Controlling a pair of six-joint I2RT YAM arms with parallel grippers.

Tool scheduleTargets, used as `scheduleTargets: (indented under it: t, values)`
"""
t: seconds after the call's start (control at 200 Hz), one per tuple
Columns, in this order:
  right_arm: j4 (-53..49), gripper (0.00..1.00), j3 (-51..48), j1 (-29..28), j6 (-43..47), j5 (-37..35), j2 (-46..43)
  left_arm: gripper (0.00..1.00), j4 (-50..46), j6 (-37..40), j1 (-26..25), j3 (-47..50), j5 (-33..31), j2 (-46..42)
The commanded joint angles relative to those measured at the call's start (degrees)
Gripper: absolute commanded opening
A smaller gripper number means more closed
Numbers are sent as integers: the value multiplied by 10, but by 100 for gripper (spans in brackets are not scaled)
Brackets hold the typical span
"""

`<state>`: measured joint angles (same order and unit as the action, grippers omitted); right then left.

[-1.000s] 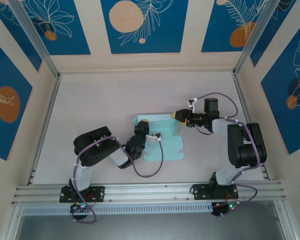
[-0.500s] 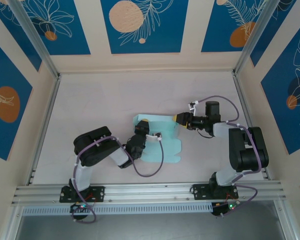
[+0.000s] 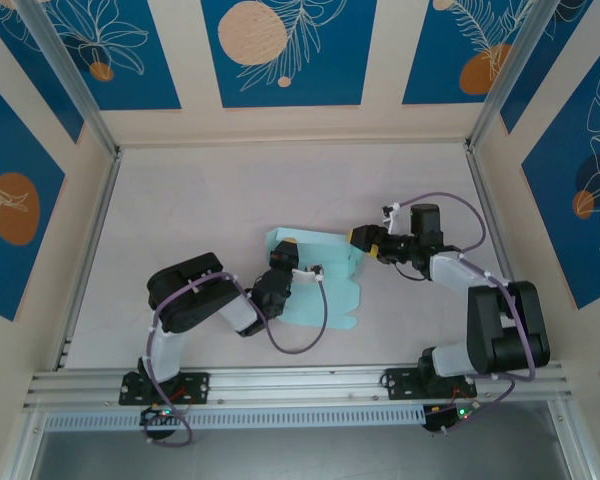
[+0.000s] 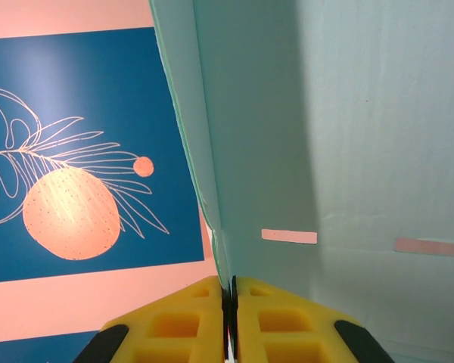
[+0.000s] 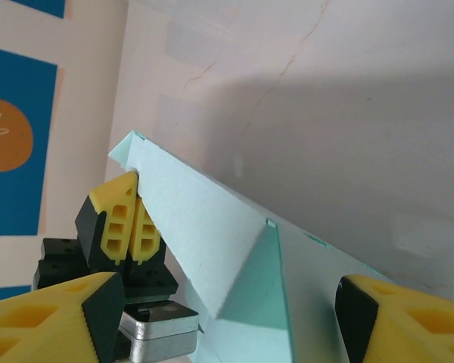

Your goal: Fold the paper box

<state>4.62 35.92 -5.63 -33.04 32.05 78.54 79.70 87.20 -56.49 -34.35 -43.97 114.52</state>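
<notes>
One far panel of the paper box [image 3: 325, 290] stands upright, pinched by the left gripper [image 4: 228, 286]; right gripper [image 3: 361, 236], jaws wide, beside its right flap. Most folds look undone.

No writing, number, brand or sign can be read; the paper box [image 3: 342, 295] shows plain pale card; the blue wall panels [image 3: 288, 50] behind the paper box carry only drawn leaves and orange discs
</notes>
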Motion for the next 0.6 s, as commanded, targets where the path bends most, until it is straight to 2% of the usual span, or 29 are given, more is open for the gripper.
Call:
scheduleTargets:
  t: [0.0,0.175,0.34,0.49,0.595]
  values:
    - [-46,75,-26,-5,-20,-63,-42,10,-56,5,-5,3,12,21]
    - [-87,74,-57,18,-29,-128,-118,9,-56,6,-5,3,13,21]
    - [-175,60,-66,59,-31,-190,-171,10,-56,7,-6,3,13,21]
    - [-163,59,-88,62,-14,-162,-176,9,-55,7,-5,3,13,22]
    - [-154,65,-86,24,14,-172,-160,9,-53,8,-5,3,13,23]
